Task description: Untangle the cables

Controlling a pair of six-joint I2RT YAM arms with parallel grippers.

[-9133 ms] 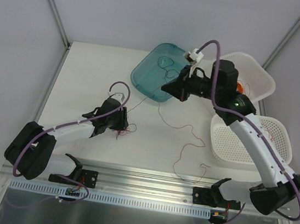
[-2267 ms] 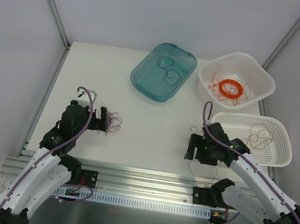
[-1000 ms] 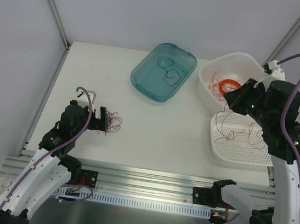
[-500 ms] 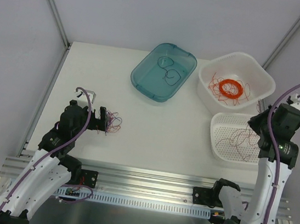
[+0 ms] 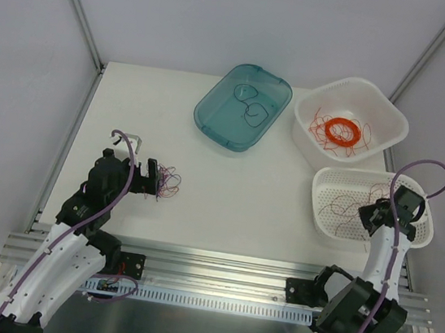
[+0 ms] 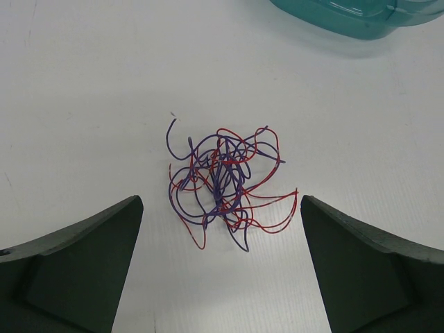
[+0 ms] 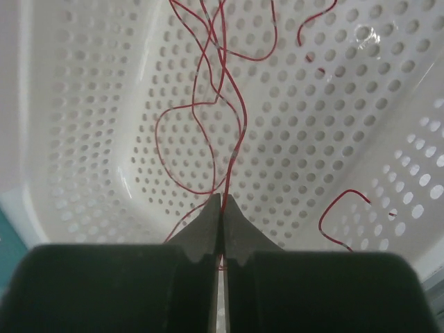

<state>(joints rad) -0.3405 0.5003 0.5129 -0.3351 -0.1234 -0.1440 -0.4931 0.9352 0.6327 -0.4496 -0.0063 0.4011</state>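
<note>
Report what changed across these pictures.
The right hand carried a red wire from the table's front across to the perforated basket, still shut on it. The left hand opened wider and drew up and back from the tangle; teal tray and white bowl stayed put.

White arm links (image 5: 59, 256), black joints (image 5: 106, 180), purple hoses (image 5: 430, 163), dark wedge-shaped pincer fingers (image 6: 76, 263)
</note>
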